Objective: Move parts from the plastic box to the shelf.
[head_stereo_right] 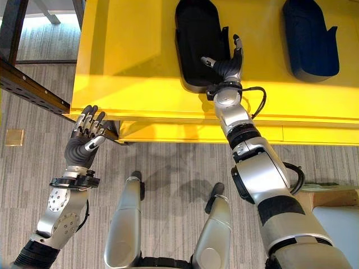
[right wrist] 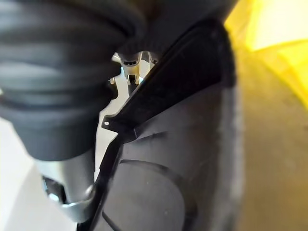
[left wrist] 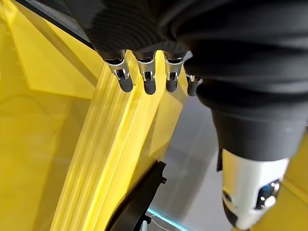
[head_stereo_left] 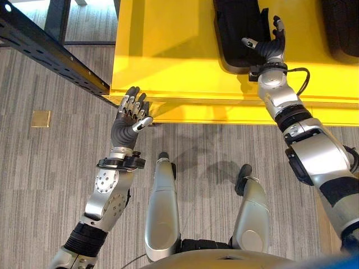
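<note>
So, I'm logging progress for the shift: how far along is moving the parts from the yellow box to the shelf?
Nothing looks moved yet. Two dark parts lie in the yellow box: a black part and a dark blue part. The right hand is on the black part's near end, fingers spread, no firm hold visible. The left hand hangs open by the box's corner. Lifting and carrying both parts remains.

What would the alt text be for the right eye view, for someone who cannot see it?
The robot's right hand reaches over a yellow surface onto the edge of a black moulded part, thumb and fingers spread. A dark blue part lies further right, and the left hand hangs open by the surface's near edge, over grey floor.
</note>
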